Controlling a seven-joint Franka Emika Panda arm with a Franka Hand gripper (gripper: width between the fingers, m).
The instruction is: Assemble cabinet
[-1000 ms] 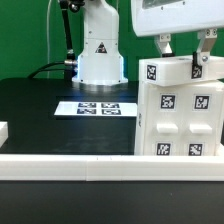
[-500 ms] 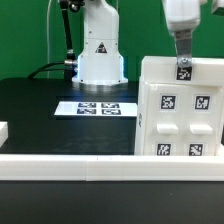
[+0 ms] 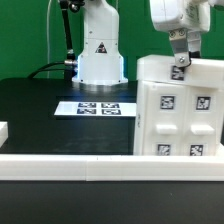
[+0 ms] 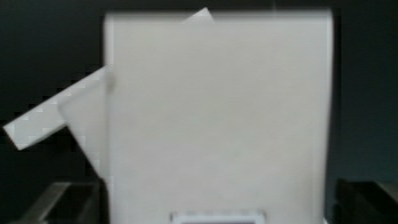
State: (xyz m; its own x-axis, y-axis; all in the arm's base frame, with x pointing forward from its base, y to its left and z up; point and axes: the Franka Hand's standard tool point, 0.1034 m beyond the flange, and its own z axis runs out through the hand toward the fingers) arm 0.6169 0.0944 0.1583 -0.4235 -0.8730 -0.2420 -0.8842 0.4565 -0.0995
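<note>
Cabinet body (image 3: pixel 180 110) stands upright on the black desk (image 3: pixel 40 115), at 3 o'clock in the exterior view, tagged face toward the camera. Gripper (image 3: pixel 181 60) sits at its top edge, 1 o'clock, fingers appearing to straddle the panel; whether it is clamped cannot be told. The wrist view shows a white panel (image 4: pixel 214 110) down the middle of the frame. Judged purpose: fitting work on a top panel just set on the body. Marker board (image 3: pixel 98 108) lies flat at centre. A white rail (image 3: pixel 70 160) borders the desk at 6 o'clock.

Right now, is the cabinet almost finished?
Not sure yet. The white cabinet body stands upright on the black table. The gripper is at its top edge, apparently working there. A loose white part still shows, and what's left is unclear.
</note>
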